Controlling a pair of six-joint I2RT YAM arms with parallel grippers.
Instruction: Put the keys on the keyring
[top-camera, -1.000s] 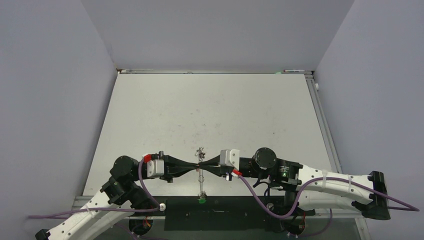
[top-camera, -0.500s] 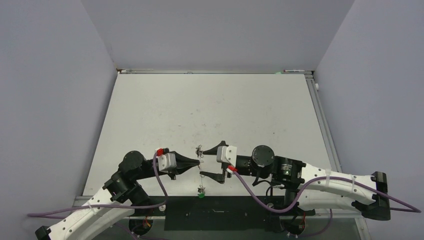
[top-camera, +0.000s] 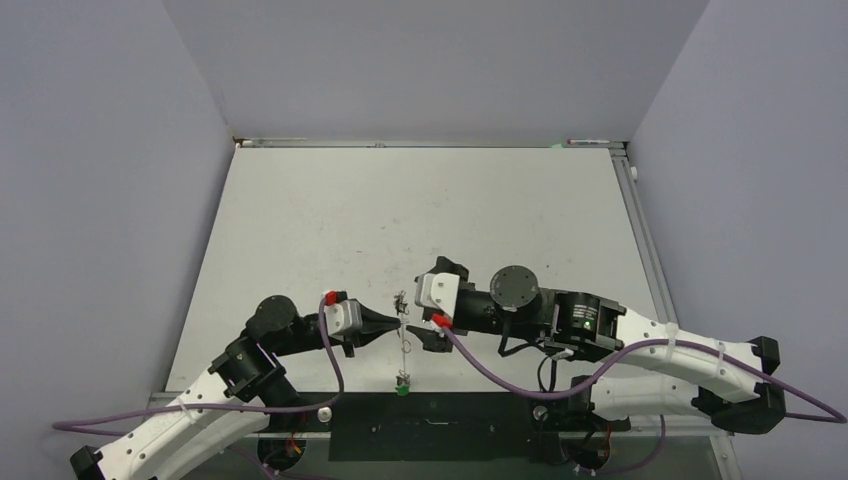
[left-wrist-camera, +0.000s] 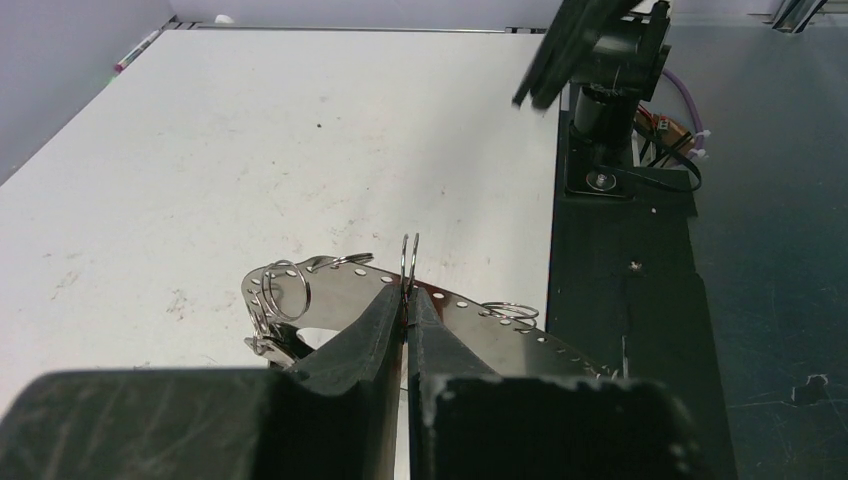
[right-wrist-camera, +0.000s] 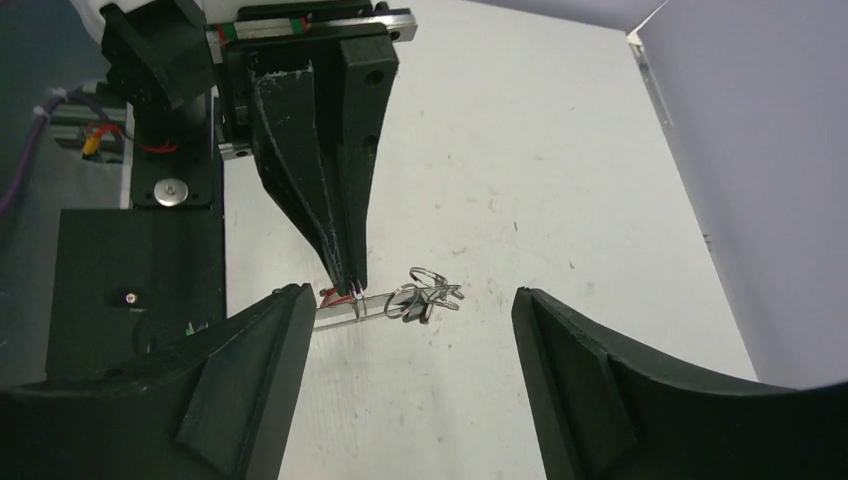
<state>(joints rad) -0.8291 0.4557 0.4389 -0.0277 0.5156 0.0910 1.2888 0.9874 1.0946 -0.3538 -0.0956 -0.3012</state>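
We saw the left fingers (left-wrist-camera: 372, 330) pinching a small ring of the keyring (left-wrist-camera: 460, 303), a metal strip with more rings beside it; the right fingers (right-wrist-camera: 250, 370) stood spread wide.

Overhead view looks down; close wrist views face each other across the keyring (left-wrist-camera: 340, 287).

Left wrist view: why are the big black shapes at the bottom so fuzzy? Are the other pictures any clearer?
Left wrist view: the black left claw sits near the lens, so its base blurs, while the thin silvery wire ring it pinches is crisp. Right wrist view: the black right claw is likewise soft and dark. Top external view: even light, faint shadows, ring tiny.
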